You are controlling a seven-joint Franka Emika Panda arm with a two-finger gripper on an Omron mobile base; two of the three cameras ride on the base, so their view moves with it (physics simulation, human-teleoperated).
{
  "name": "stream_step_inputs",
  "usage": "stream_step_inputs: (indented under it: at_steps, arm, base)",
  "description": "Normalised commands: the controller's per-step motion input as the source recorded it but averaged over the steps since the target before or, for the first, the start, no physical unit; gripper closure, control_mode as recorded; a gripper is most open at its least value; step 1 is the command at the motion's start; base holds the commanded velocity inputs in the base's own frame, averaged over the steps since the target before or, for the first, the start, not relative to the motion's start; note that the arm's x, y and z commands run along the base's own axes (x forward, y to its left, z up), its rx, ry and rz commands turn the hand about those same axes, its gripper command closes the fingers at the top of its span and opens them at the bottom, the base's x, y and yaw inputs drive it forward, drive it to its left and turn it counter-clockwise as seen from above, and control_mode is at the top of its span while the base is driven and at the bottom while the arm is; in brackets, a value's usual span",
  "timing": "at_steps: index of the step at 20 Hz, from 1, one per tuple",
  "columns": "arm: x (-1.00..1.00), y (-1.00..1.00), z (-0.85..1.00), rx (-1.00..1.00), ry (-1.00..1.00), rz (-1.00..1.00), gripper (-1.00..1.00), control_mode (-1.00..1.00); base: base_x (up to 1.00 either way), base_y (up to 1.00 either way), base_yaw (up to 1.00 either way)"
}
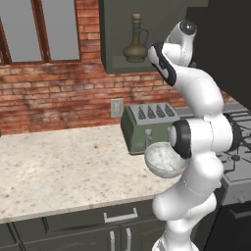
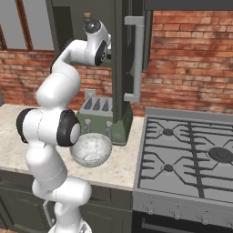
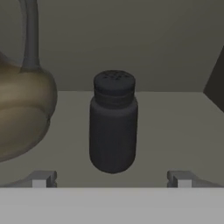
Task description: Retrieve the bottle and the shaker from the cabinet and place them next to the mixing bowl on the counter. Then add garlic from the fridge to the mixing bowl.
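The small black shaker (image 3: pixel 113 127) stands upright on the cabinet (image 1: pixel 112 34) shelf, just ahead of my open gripper (image 3: pixel 111 179) and centred between its fingertips (image 3: pixel 41 178), untouched. The olive-brown bottle (image 3: pixel 22 109) stands to its left in the hand view and shows on the shelf (image 1: pixel 136 46) with its cork stopper (image 2: pixel 88 17) above my wrist. The arm reaches up into the cabinet. The pale grey mixing bowl (image 1: pixel 162 159) (image 2: pixel 91 149) sits on the beige counter (image 1: pixel 63 166) in front of the toaster. The fridge and garlic are out of view.
A green toaster (image 1: pixel 147 125) (image 2: pixel 98 116) stands behind the bowl. The cabinet door (image 2: pixel 119 68) hangs open with its bar handle (image 2: pixel 135 59) toward the hob. A grey gas hob (image 2: pixel 191 154) lies right of the counter. Brick wall and window behind.
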Motion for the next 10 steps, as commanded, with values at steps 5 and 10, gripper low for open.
stream_step_inputs:
  at_steps: [5, 10]
  arm:
    - [0.28, 0.00, 0.00, 0.00, 0.00, 0.00, -1.00, -1.00]
    - [0.18, 0.00, -0.02, 0.00, 0.00, 0.00, -1.00, -1.00]
  base:
    - [0.00, 0.00, 0.00]
    - [0.00, 0.00, 0.00]
